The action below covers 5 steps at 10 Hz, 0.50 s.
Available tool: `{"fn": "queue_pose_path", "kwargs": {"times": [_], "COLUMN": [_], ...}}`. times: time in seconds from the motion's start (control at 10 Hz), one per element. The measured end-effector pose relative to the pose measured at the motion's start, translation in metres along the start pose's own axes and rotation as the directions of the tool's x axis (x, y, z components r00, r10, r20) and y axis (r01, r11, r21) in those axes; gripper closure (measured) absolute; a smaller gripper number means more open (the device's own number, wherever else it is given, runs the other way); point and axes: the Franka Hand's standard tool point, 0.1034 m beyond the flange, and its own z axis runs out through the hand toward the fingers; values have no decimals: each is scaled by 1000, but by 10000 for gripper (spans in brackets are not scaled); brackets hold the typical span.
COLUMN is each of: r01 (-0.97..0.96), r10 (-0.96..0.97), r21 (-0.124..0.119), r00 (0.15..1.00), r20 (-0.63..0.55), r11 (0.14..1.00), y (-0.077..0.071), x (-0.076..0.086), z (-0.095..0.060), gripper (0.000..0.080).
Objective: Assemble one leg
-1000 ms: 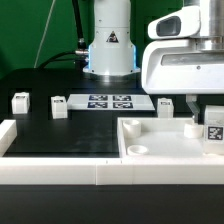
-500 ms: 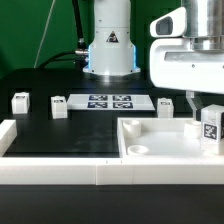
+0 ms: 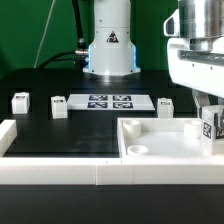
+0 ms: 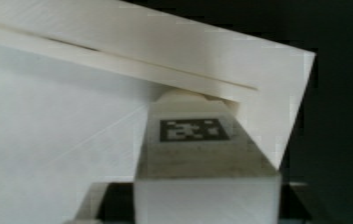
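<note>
My gripper is shut on a white leg with a black-and-white tag, held upright over the right end of the big white tray. In the wrist view the leg runs out from between the dark fingers, and its tip lies close to the tray's inner corner. I cannot tell whether the tip touches the tray. Three more legs stand on the black table: two on the exterior view's left and one behind the tray.
The marker board lies flat at the table's back middle. The robot base stands behind it. A low white wall runs along the front and left edges. The tray has a round hole in its near left corner.
The arm's white wrist body has swung toward the exterior view's right. The held leg has stayed at about the same spot over the tray's right end.
</note>
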Motion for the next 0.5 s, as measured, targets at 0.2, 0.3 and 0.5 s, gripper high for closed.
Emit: {"fn": "queue_pose_path", "kwargs": {"times": [0.2, 0.3, 0.5], "r01": [13, 91, 137], "r10": [-13, -91, -137], "r21": [0, 0, 1], "r00": [1000, 996, 991], "r20": [0, -1, -1], "r11": [1000, 996, 991], "y": [0, 0, -1], "x": [0, 3, 1], "z": [0, 1, 0], "gripper": [427, 427, 171]}}
